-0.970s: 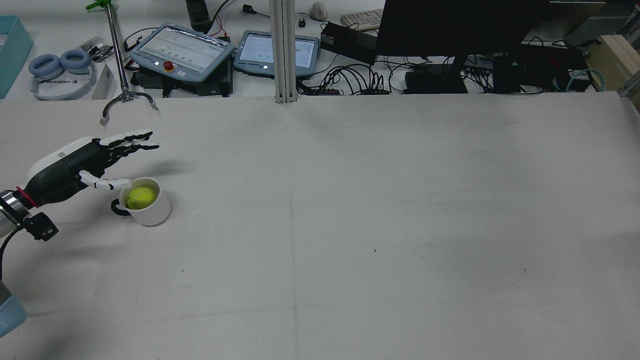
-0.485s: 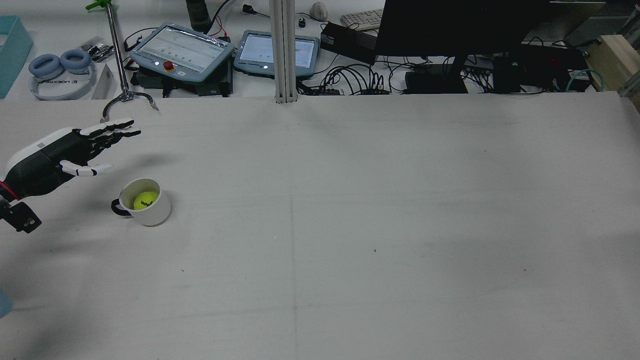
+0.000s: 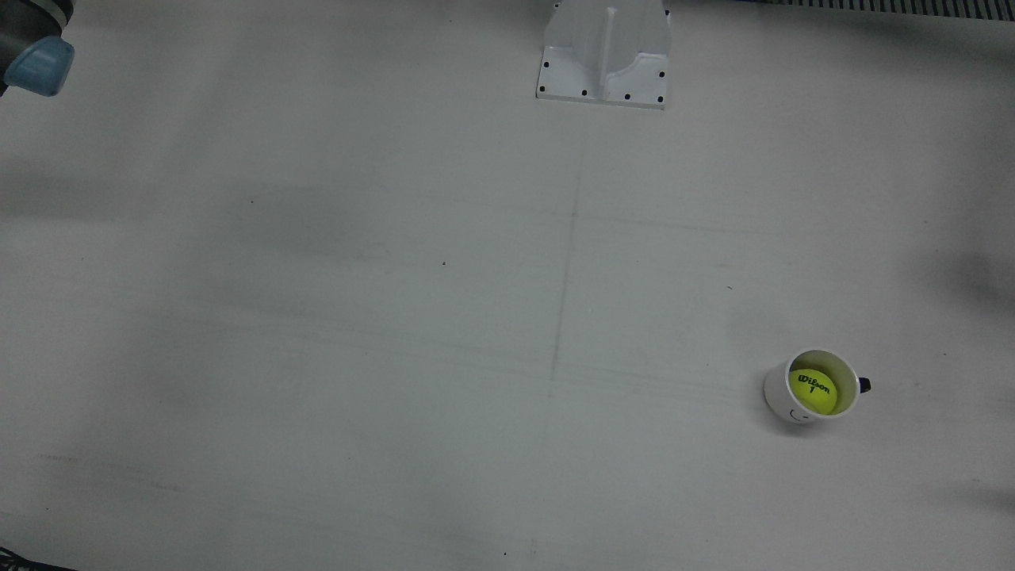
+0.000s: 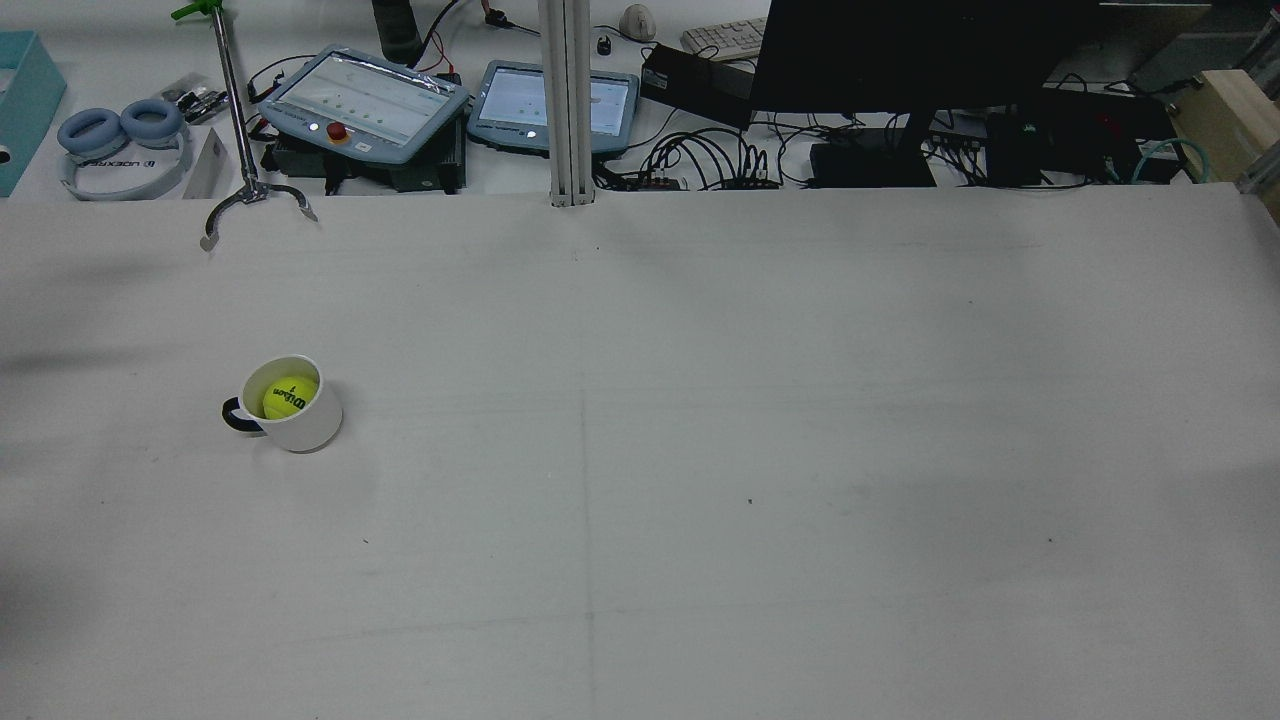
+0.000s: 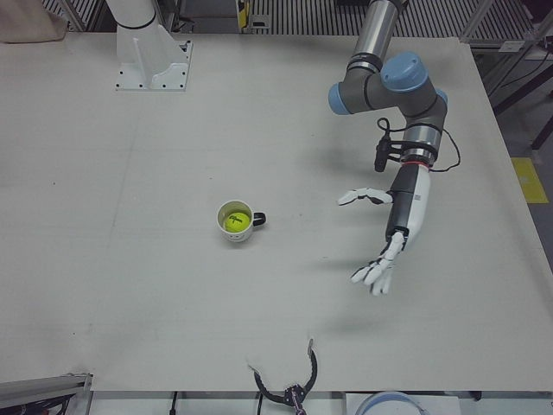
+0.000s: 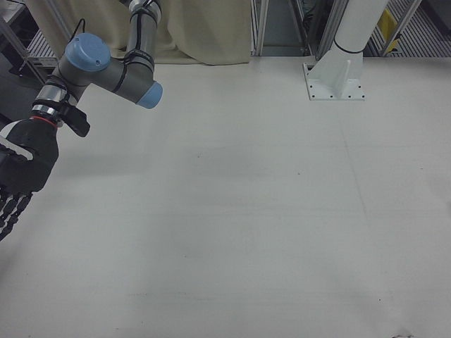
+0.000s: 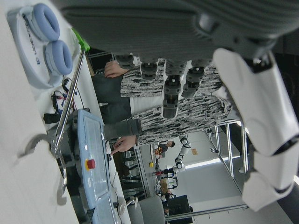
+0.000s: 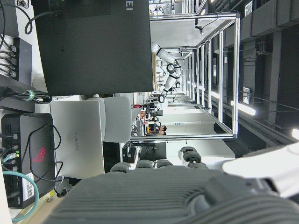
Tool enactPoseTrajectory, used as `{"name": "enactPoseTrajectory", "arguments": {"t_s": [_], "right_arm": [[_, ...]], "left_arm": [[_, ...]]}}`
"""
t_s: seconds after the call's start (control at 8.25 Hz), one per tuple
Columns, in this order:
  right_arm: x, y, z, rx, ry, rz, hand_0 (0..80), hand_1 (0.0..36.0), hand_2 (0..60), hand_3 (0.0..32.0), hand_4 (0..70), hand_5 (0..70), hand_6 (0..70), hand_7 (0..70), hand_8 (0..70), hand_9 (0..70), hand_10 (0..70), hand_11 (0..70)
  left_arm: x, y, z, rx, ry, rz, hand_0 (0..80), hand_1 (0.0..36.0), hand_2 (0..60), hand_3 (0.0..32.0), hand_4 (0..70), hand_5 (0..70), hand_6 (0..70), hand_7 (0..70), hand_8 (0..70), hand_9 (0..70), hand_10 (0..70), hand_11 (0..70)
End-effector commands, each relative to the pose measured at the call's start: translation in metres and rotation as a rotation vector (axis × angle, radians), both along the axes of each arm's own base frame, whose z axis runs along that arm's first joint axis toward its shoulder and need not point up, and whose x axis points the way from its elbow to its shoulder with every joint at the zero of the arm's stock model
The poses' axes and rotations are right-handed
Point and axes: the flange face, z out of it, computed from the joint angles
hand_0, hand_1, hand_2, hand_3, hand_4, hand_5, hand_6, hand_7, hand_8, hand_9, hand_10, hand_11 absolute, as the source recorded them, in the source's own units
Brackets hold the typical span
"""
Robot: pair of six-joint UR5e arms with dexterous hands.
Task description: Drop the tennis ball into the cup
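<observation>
Tennis ball (image 4: 290,396), yellow-green with dark Wilson lettering facing up, sits down inside the cup (image 4: 297,425), below its rim, and I can see it there from the front view (image 3: 812,390) and the left-front view (image 5: 236,222) as well. That white cup (image 3: 779,391) stands upright on the worktop (image 4: 700,400) with its dark handle (image 4: 235,416) on the side toward the left arm, and nothing else stands close to it (image 5: 230,234). My left robot hand (image 5: 384,241) hangs above the worktop, well apart from the cup on the handle side, fingers (image 5: 371,275) spread wide and straight, holding nothing. My right robot hand (image 6: 21,172) shows at the edge of the right-front view, dark palm with fingers (image 6: 10,211) hanging down and apart, empty as far as I can see. Between the cup and either robot hand I see only bare worktop. Beyond the far edge, off the worktop, lie blue headphones (image 4: 120,140), two teach pendants (image 4: 365,103), a dark monitor (image 4: 920,55) and a tangle of cables (image 4: 705,160), and a claw-ended reacher (image 4: 255,195) reaches just over that edge, well apart from the cup. A white mounting base (image 3: 604,55) stands at the robot's side of the worktop.
</observation>
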Motion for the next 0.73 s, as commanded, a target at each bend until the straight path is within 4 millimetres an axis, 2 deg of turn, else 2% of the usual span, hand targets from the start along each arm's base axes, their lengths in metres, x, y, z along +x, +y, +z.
{"name": "enactPoseTrajectory", "arguments": {"t_s": [0.0, 0.12, 0.48, 0.61], "right_arm": [[0.0000, 0.0000, -0.0006, 0.001, 0.000, 0.000, 0.0, 0.0, 0.0, 0.0, 0.0, 0.0, 0.0, 0.0, 0.0, 0.0, 0.0, 0.0], [0.0000, 0.0000, -0.0006, 0.001, 0.000, 0.000, 0.0, 0.0, 0.0, 0.0, 0.0, 0.0, 0.0, 0.0, 0.0, 0.0, 0.0, 0.0], [0.0000, 0.0000, -0.0006, 0.001, 0.000, 0.000, 0.0, 0.0, 0.0, 0.0, 0.0, 0.0, 0.0, 0.0, 0.0, 0.0, 0.0, 0.0], [0.0000, 0.0000, -0.0006, 0.001, 0.000, 0.000, 0.0, 0.0, 0.0, 0.0, 0.0, 0.0, 0.0, 0.0, 0.0, 0.0, 0.0, 0.0]], "left_arm": [[-0.0654, 0.0025, 0.0015, 0.010, 0.010, -0.109, 46.0, 11.8, 22.7, 0.0, 16.3, 10.6, 41.5, 12.2, 10.9, 5.6, 2.2, 4.1], [-0.0641, 0.0016, -0.0064, 0.021, 0.009, -0.098, 46.5, 13.3, 20.3, 0.0, 12.4, 9.2, 30.3, 10.1, 8.6, 5.1, 2.5, 4.6], [-0.0638, 0.0038, -0.0031, 0.014, 0.009, -0.096, 47.0, 14.0, 20.5, 0.0, 13.7, 9.7, 32.7, 9.7, 9.2, 5.1, 1.6, 3.5], [-0.0639, 0.0037, -0.0033, 0.015, 0.009, -0.098, 47.0, 13.9, 20.0, 0.0, 13.5, 9.2, 30.3, 10.4, 8.8, 5.3, 1.7, 3.6]]}}
